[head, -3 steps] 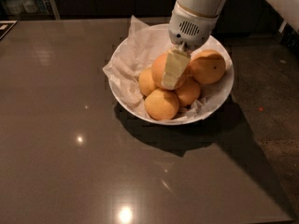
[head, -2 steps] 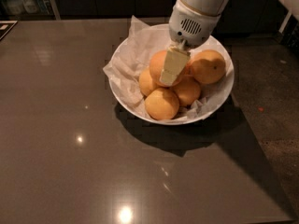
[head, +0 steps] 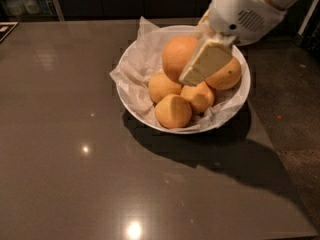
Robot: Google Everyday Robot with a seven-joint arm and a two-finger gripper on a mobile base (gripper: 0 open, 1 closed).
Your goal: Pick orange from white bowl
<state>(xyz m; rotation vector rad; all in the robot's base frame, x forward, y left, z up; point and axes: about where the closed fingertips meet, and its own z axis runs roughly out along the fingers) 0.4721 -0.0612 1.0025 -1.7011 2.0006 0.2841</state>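
The white bowl (head: 243,95) stands on the dark table, lined with crumpled white paper (head: 136,59). The orange (head: 176,55), large and smooth, sits highest in the pile at the bowl's back. My gripper (head: 186,70) comes down from the upper right and is shut on this orange. One cream finger (head: 206,63) lies across its right side; the other finger is hidden behind the fruit. The orange looks raised a little above the others. A second large orange with a small dark dot (head: 227,74) lies at the right, partly behind the finger.
Three smaller oranges (head: 172,111) fill the bowl's front. The dark glossy table (head: 75,159) stretches left and toward the front. Its right edge runs close to the bowl, with dark floor (head: 295,124) beyond. Bottles (head: 30,1) stand at the far back left.
The gripper and arm have moved up and to the right. The large orange has risen with the finger, higher above the smaller oranges than before.
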